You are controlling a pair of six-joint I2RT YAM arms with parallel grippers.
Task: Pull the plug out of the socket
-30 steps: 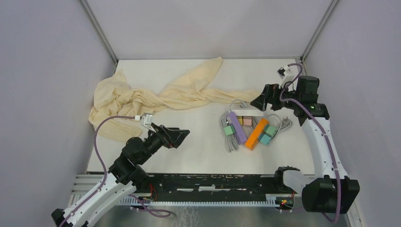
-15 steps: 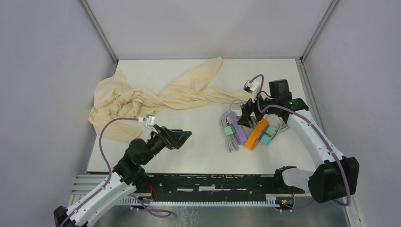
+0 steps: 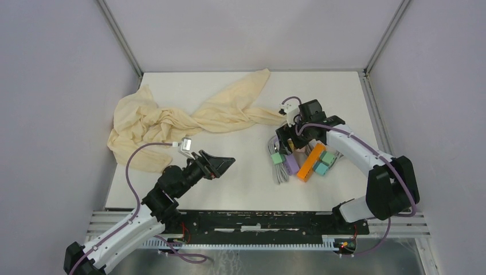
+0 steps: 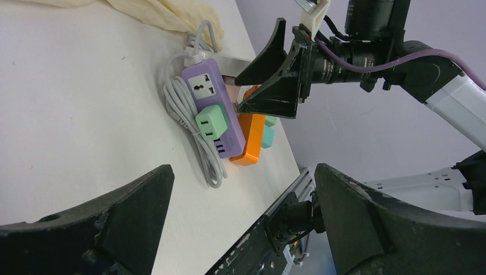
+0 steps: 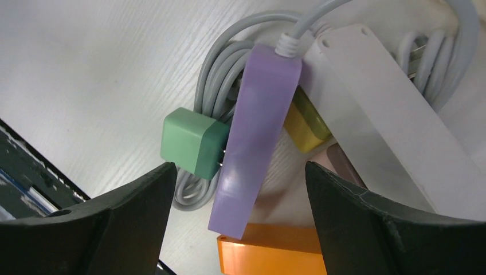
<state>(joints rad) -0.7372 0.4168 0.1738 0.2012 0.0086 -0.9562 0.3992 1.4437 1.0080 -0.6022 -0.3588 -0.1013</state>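
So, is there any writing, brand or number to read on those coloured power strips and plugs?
None readable. The purple power strip, green plug, orange strip and white strip show no legible print; any marks by the purple strip's socket holes are too small to tell.

- The plug [image 5: 192,143] is coloured a plain sea green.
- The lilac strip [image 5: 255,132] is finished in pale purple; its socket face is shown white in the left wrist view.
- The orange strip [image 3: 310,162] is coloured bright orange.
- The white strip [image 5: 390,132] is left plain white.
- A yellow plug [image 5: 305,123] and teal plugs [image 3: 328,156] are seen.
- The cables [image 4: 198,143] are sheathed in light grey.
- The cloth [image 3: 172,117] is dyed plain cream.
- The table [image 3: 240,183] is finished in white, faintly grained.
- The left gripper [image 4: 240,172] and right gripper [image 5: 240,166] are finished in black.
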